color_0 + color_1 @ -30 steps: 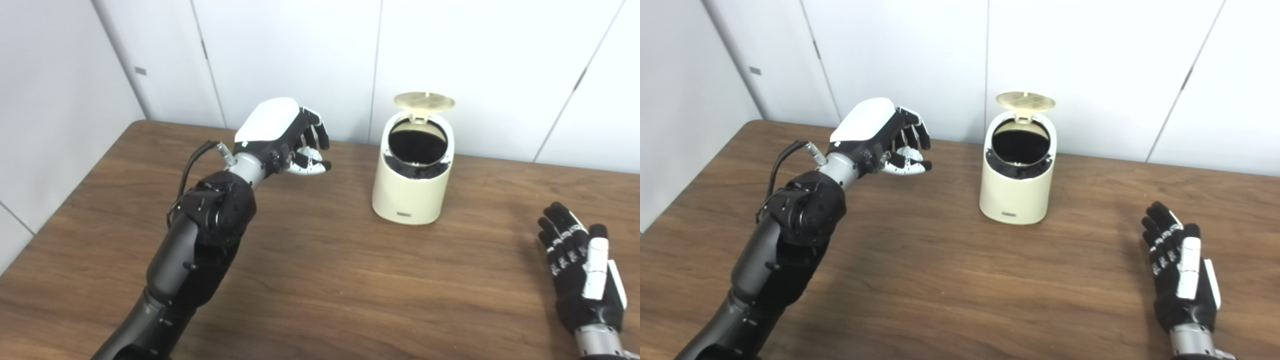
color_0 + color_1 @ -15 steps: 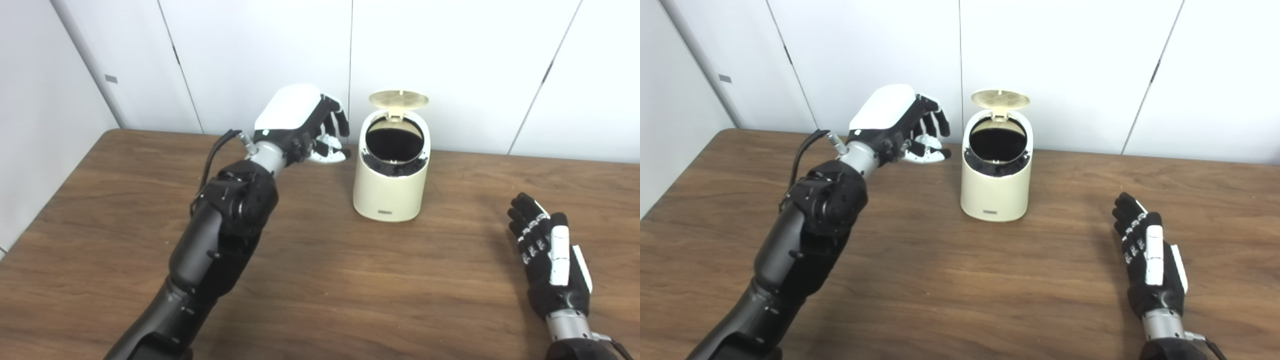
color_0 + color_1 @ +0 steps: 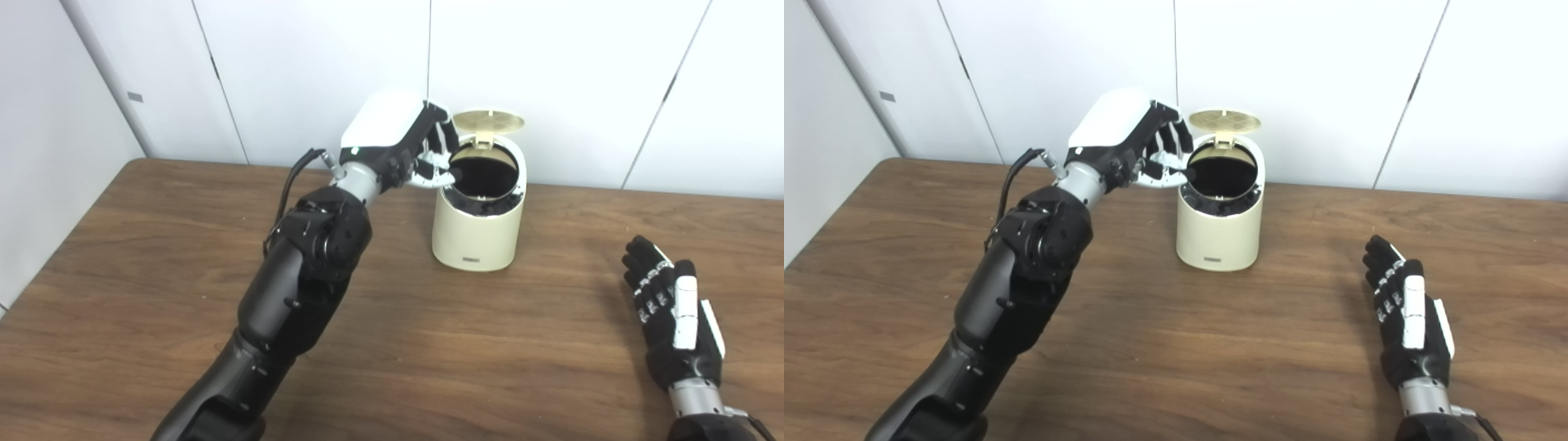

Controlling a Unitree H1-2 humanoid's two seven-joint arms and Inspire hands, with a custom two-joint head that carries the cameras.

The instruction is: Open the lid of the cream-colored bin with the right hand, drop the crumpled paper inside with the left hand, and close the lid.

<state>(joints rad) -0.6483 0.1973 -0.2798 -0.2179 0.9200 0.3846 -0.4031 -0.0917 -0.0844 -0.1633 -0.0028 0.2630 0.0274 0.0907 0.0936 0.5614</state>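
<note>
While crumpled paper (image 3: 429, 173) is clenched in the left hand (image 3: 398, 144) at the cream-colored bin's (image 3: 478, 211) left rim, lid (image 3: 490, 120) raised, right hand (image 3: 674, 324) spread flat, bare table (image 3: 490, 355) before the bin.

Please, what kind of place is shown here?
Probably a lab or office room: a brown wood-grain table, plain white wall panels behind, and only a small cream-colored bin on it.

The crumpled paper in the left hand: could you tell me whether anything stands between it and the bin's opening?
Nothing visible does. The lid stands raised at the back of the cream-colored bin, leaving its dark opening clear. The left hand holds the crumpled paper at the opening's left rim. The right hand is held open above the table, well aside.
</note>
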